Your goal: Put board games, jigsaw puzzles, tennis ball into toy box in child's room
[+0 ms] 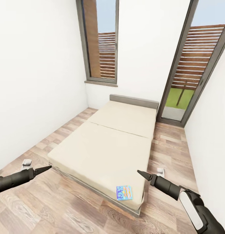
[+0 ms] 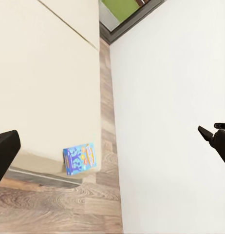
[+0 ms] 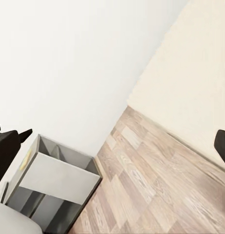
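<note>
A small blue board game (image 1: 124, 192) lies flat on the near right corner of the cream bed (image 1: 106, 146). The left wrist view shows the same board game (image 2: 80, 158) at the mattress edge, above the wood floor. My left gripper (image 1: 49, 167) hovers over the floor beside the bed's near left corner, open and empty. My right gripper (image 1: 139, 172) hangs just right of the bed's near right corner, a little above and beyond the game, also open and empty. The toy box, table, jigsaw puzzles and tennis ball are out of view.
White walls close in on both sides of the bed. A tall window (image 1: 101, 42) and a glass door (image 1: 193, 74) stand at the far end. Wood floor runs along both sides. A grey open unit (image 3: 59, 180) stands against the wall in the right wrist view.
</note>
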Tool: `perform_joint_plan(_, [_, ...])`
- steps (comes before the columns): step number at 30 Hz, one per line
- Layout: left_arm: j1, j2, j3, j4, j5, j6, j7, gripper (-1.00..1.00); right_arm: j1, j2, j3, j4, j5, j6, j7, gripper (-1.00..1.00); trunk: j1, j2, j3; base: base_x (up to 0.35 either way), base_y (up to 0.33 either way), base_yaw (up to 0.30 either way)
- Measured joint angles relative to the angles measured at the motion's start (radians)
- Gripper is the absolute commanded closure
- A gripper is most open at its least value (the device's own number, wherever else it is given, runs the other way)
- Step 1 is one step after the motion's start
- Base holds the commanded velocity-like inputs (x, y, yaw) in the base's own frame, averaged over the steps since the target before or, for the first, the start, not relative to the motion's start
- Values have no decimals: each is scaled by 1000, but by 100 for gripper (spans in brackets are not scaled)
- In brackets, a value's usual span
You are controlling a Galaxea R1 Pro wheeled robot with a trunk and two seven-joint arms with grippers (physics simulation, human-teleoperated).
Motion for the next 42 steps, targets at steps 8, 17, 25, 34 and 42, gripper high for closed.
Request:
perform_joint_plan(8, [0,0,0,0,0,0,0,-100,0,0,0,1,0,0,0,-100,0,0,0,0,0,-279])
perform_joint_plan(17, [0,0,0,0,0,0,0,-100,0,1,0,1,0,0,0,-100,0,0,0,0,0,-279])
perform_joint_plan(25, [0,0,0,0,0,0,0,-100,0,1,0,1,0,0,0,-100,0,0,0,0,0,-279])
perform_joint_plan(34, [0,0,0,0,0,0,0,-100,0,1,0,1,0,0,0,-100,0,0,0,0,0,-279])
perform_joint_plan(42, [0,1,0,0,0,0,-1,-100,0,1,0,1,0,0,0,-100,0,0,0,0,0,-278])
